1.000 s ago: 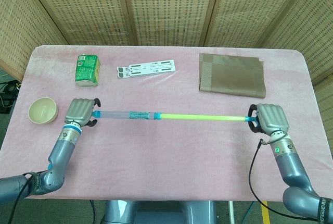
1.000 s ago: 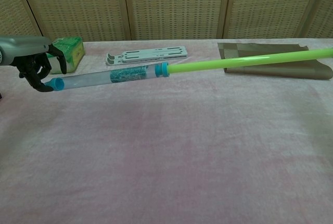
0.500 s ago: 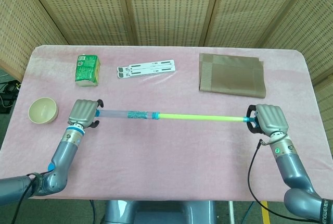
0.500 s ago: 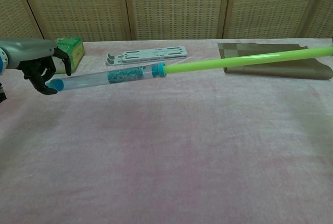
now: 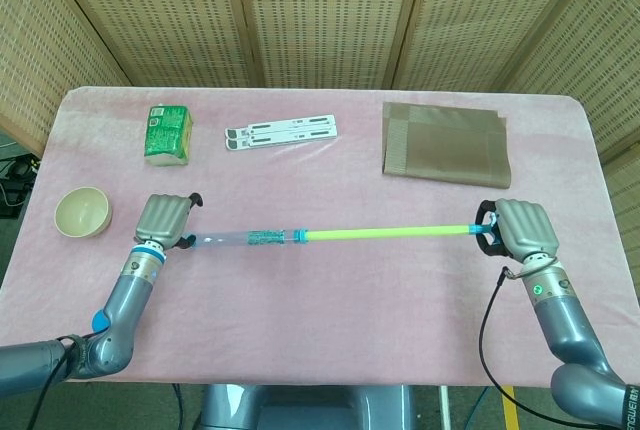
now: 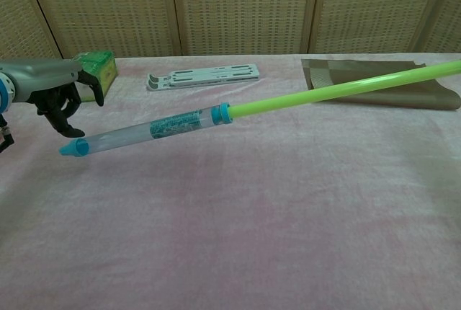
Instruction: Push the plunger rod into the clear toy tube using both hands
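Note:
The clear toy tube with a blue-green label hangs tilted above the pink table, its blue tip low at the left. The lime plunger rod sticks out of the tube's blue collar and rises to the right. My right hand grips the rod's far end; the chest view does not show this hand. My left hand hovers just above the tube's tip, with its dark fingers loosely apart and clear of it.
A green carton and a cream bowl sit at the left. A white folding stand lies at the back middle. A brown mat lies at the back right.
The left hand has let go of the tube's tip, and that end has dropped below the fingers. The tube and rod now slope down to the left. The right hand has stayed put.

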